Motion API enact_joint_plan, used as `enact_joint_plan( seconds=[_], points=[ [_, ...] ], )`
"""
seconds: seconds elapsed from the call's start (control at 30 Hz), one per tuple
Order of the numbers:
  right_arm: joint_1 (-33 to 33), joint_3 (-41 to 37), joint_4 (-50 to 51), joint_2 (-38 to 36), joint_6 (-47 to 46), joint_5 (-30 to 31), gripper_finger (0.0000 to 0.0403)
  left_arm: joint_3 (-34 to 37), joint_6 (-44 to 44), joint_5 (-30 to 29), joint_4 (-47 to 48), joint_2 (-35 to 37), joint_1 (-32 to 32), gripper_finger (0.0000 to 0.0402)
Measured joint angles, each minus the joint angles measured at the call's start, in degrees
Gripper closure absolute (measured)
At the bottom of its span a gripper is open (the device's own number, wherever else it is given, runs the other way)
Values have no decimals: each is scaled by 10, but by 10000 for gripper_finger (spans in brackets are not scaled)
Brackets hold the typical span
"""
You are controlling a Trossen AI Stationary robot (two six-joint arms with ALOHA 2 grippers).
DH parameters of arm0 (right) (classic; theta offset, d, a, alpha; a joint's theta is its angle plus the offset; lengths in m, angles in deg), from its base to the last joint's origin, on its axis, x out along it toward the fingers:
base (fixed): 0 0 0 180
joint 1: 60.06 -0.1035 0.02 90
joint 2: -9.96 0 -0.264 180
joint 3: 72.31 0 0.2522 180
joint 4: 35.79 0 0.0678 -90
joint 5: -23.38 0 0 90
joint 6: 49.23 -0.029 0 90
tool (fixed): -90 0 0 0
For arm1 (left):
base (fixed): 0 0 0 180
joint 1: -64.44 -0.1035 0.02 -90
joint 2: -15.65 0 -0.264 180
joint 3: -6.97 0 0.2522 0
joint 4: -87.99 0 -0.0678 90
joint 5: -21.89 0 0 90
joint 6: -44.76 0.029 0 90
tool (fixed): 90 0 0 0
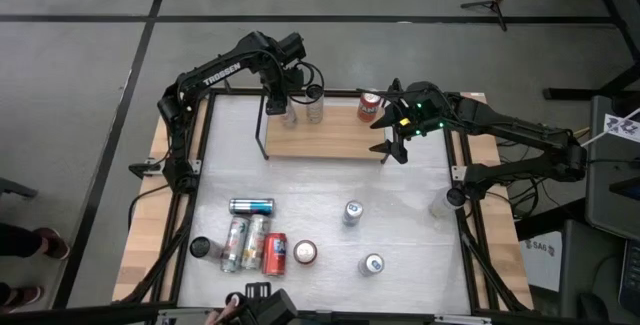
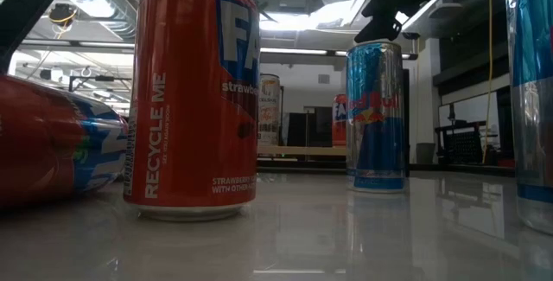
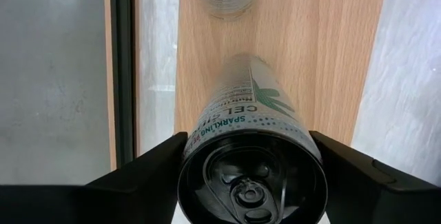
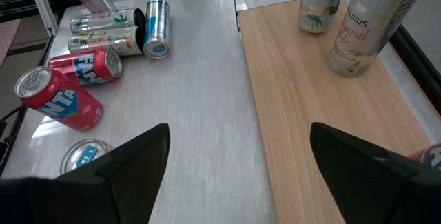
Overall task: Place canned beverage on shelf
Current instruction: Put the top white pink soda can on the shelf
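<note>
Here, can (image 3: 251,124) on shelf (image 3: 331,52), between left claw (image 3: 251,176) fingers

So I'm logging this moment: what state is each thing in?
Left gripper: jaws flanking the Celsius can.
Celsius can: upright on the shelf.
Shelf: three cans standing on it.
Right gripper: open, empty, above the shelf edge.
Strawberry Fanta can: upright on the table.

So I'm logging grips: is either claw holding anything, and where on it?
The left claw brackets a white can near its top rim; grip cannot be confirmed. The right claw is open, empty.
</note>
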Motion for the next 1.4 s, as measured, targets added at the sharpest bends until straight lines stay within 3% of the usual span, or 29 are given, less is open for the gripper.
enact_joint_plan(
  seconds=[0.33,1.0,1.4],
  points=[
    [0,0,0,0,0,0,56,0,0,0,-12,0,0,80],
    [0,0,0,0,0,0,56,0,0,-95,-34,0,0,78],
    [0,0,0,0,0,0,56,0,0,-90,-13,8,4,78]
  ],
)
